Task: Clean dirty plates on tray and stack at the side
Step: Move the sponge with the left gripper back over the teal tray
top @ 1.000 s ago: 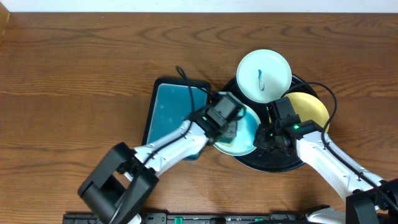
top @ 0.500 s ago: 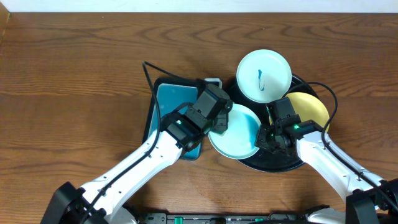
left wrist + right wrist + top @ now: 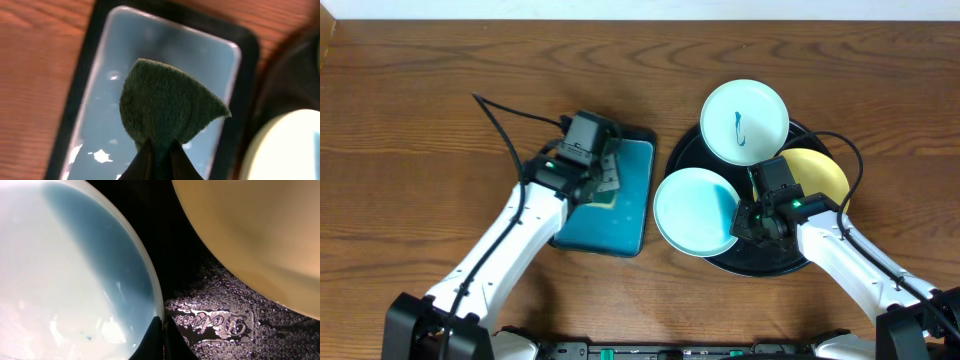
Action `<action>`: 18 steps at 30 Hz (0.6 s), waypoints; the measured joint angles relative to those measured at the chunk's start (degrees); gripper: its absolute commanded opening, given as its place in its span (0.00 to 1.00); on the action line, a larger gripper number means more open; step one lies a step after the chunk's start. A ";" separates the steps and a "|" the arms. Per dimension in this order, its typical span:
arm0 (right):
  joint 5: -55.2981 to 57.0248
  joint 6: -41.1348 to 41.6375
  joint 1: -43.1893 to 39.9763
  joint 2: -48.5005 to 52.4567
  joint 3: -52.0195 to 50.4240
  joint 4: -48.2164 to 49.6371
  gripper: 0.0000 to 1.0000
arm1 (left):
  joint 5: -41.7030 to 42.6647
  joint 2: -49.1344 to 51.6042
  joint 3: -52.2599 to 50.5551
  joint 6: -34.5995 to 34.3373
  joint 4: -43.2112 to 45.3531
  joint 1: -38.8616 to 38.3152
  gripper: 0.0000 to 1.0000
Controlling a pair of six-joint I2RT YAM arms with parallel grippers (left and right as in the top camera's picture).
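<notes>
Plates: three, all on or over the black tray (image 3: 770, 262) at right of the surface (image 3: 440, 100). The far plate (image 3: 744, 121), mint-white, has a blue scribble near its middle and overlaps the tray's far rim. The yellow plate (image 3: 820, 172) sits at the tray's right side, partly under the right arm; I can't see any mark on it from here. The near plate (image 3: 695, 210), mint-white, hangs over the tray's left rim. Its face looks clean from overhead, and the right wrist view shows only a faint blue speck low in the bowl (image 3: 90, 337).

Right jaws are closed narrow at the near plate's right edge. In the wrist view the tips meet right on the rim, so I read it as a pinch on that plate. The yellow plate (image 3: 260, 235) is just beside, with bare wet tray between them.

Left jaws are pinched on a green pad (image 3: 167, 107), which hangs above the teal tray (image 3: 625, 210). That tray lies just left of the black one, with droplets on its floor (image 3: 100, 155). The pad is well clear of all the plates.
</notes>
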 measured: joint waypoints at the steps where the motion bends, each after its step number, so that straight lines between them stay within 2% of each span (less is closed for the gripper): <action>1: 0.02 0.00 0.00 0.00 0.00 0.02 0.01 | 0.00 0.42 0.00 0.17 -0.35 0.68 0.07; 12: 1.11 -1.64 0.00 -0.44 0.00 4.00 0.01 | 0.02 5.86 0.00 1.79 -0.76 1.20 0.07; 18: 6.27 -4.17 0.00 -6.71 0.00 3.80 0.01 | 0.02 7.76 0.00 2.14 -1.44 1.20 0.07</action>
